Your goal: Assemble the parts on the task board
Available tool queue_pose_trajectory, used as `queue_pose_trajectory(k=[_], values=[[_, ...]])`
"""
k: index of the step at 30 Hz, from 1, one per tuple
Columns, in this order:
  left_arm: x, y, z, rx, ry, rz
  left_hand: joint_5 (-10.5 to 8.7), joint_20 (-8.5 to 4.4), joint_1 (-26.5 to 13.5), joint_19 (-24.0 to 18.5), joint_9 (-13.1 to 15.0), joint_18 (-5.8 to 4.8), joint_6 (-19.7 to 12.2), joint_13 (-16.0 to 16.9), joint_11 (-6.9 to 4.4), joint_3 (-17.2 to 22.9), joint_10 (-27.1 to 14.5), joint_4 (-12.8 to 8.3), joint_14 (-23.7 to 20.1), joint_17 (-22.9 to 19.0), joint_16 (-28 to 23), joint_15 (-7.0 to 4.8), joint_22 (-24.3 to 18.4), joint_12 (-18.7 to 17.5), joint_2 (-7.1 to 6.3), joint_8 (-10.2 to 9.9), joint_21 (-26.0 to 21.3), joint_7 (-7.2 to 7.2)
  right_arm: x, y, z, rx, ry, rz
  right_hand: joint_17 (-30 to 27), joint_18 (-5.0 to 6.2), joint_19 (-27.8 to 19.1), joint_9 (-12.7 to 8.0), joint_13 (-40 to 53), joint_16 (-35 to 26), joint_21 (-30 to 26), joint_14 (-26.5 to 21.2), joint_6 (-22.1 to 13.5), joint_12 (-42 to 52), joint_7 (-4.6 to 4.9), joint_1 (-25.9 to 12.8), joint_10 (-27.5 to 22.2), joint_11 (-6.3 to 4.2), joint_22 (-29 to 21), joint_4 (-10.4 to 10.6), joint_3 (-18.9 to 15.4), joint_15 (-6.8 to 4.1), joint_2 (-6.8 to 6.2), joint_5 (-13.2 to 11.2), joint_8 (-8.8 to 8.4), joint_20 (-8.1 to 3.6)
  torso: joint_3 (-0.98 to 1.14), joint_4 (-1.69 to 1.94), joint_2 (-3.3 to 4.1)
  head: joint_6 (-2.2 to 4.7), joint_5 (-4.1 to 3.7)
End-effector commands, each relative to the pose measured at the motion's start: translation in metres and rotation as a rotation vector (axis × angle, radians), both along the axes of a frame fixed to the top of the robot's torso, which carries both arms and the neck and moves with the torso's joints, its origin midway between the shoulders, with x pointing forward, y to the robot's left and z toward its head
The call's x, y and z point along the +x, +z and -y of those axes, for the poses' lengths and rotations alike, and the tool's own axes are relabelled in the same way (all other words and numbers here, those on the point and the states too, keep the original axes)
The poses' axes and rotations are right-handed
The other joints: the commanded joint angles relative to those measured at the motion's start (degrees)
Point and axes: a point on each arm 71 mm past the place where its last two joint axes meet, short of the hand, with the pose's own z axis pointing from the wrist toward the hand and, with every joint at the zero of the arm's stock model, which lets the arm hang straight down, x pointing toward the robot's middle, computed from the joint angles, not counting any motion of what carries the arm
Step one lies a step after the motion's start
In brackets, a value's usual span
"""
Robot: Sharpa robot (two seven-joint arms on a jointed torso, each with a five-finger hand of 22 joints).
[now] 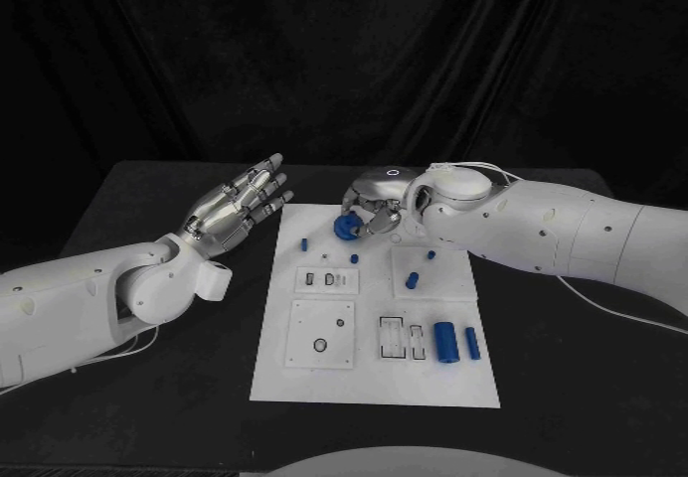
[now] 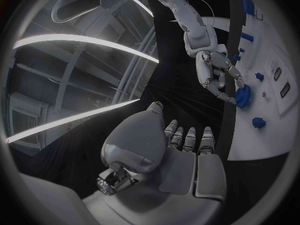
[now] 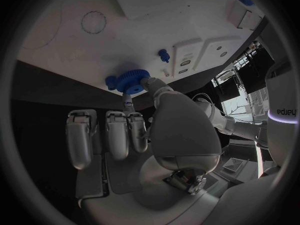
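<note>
**Blue gear pinched at the far edge of the board**

The black worktop (image 1: pixel 143 298) carries the white task board (image 1: pixel 376 383) at its middle, and both white arms reach in toward the board's far end. The left hand (image 1: pixel 237 211) hovers just beside the board's far-left corner, fingers straight and apart, holding nothing. The right hand (image 1: pixel 385 204) sits over the far edge with its fingers (image 3: pixel 152 85) clamped on a blue gear (image 1: pixel 346 228) there. Two blue cylinders (image 1: pixel 456 343) lie near the board's right edge, and small blue pegs (image 1: pixel 412 280) stand further up.

The step in hand has to do with the gear, though whether it is being picked up, carried or placed I cannot tell, nor which seat it is meant for.
</note>
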Motion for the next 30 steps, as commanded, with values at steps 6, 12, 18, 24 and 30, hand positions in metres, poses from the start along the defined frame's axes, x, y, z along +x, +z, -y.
queue_pose_trajectory(k=[6,12,18,24,30], values=[[0.0001,0.0002,0.0017,-0.009,-0.016,0.002,0.23,0.40,0.5,0.0,0.1,0.29,0.1,0.0,0.43,0.4,0.0,0.0,0.1,-0.1,-0.2,0.48,-0.1,-0.1,-0.12,0.2,-0.3,0.30,-0.0014,-0.0069,0.0000,-0.027,0.000,-0.032,15.1,-0.55,5.3,12.6,15.1,0.2,-0.4,6.0,-0.9,0.1,0.33,-0.4,6.1,0.47,14.5,0.1,0.8,0.30,0.24,-0.9,-0.07,0.34,0.04,-0.02,-0.01,-0.13,-0.04],[0.0008,-0.0003,0.0014,-0.007,-0.017,0.000,0.23,0.40,0.5,0.0,0.1,0.29,0.1,0.0,0.43,0.4,0.0,0.0,0.1,-0.1,-0.2,0.48,-0.1,-0.1,-0.12,0.2,-0.3,0.30,-0.0012,-0.0076,0.0004,-0.031,-0.003,-0.037,15.1,-0.46,5.0,11.4,15.1,0.2,-0.7,6.0,-1.7,0.1,0.43,-0.6,6.1,0.51,14.3,0.1,1.4,0.31,0.06,-1.5,-2.23,0.37,-0.01,0.00,-0.03,-0.25,-0.01],[0.0014,-0.0007,0.0003,-0.003,-0.014,-0.001,0.26,0.41,0.5,0.0,0.1,0.29,0.1,-0.1,0.47,0.5,0.0,0.0,0.1,-0.1,-0.2,0.49,-0.1,-0.1,-0.10,0.2,-0.3,0.34,-0.0010,-0.0082,0.0009,-0.037,-0.008,-0.042,15.1,-0.25,4.6,8.1,15.1,0.2,-1.4,6.0,-4.6,0.1,0.69,-0.8,6.1,0.68,14.0,-0.1,2.2,0.49,-0.31,-2.9,-7.18,0.53,-0.04,-0.02,-0.06,-0.31,0.00],[0.0019,-0.0011,-0.0004,-0.001,-0.013,-0.003,0.26,0.41,0.5,0.0,0.1,0.29,0.1,-0.1,0.47,0.5,0.0,0.0,0.1,-0.1,-0.2,0.49,-0.1,-0.1,-0.10,0.2,-0.3,0.34,-0.0011,-0.0081,0.0013,-0.034,-0.007,-0.040,14.7,0.37,3.2,0.0,15.1,-0.2,-3.5,5.9,-19.6,0.1,-1.44,-0.6,6.1,-1.11,13.1,-0.9,1.8,-0.98,0.02,-6.0,-12.72,-0.66,-0.02,-0.08,-0.04,-0.41,0.06],[0.0023,-0.0014,-0.0006,0.000,-0.012,-0.003,0.28,0.42,0.5,0.0,0.0,0.29,0.0,-0.1,0.49,0.6,0.0,0.0,0.1,-0.1,-0.2,0.50,-0.1,-0.2,-0.10,0.2,-0.3,0.38,-0.0017,-0.0078,0.0012,-0.031,-0.002,-0.038,13.9,0.53,2.9,-2.1,15.1,-0.8,-4.1,5.6,-23.1,0.1,-2.20,-0.6,6.1,-1.86,12.8,-1.1,1.4,-1.68,0.22,-7.4,-12.87,-1.36,0.00,0.00,-0.02,-0.50,-0.01]])
